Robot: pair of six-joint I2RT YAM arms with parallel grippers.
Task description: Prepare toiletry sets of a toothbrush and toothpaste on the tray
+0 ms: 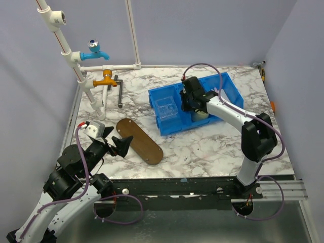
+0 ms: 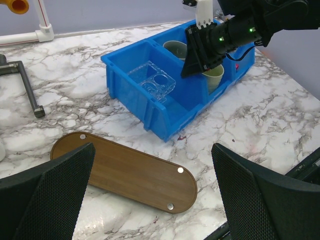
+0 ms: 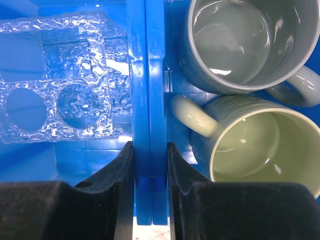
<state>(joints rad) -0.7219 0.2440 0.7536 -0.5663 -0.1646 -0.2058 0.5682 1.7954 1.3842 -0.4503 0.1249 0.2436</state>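
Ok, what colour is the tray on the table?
The tray is dark brown with a wood grain, clearest in the left wrist view.

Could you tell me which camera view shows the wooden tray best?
The left wrist view: the tray lies close and large, its grain and three metal studs clear. The top external view shows it smaller, the left tool at its edge. The right wrist view, inside the blue bin, misses it.

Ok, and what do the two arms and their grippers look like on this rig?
The left arm and right arm have white links between black joint housings, each trailed by a looping lilac cable. The left gripper has broad black tapered fingers with a mesh texture. The right gripper has smooth black fingers; green lights glow on its wrist.
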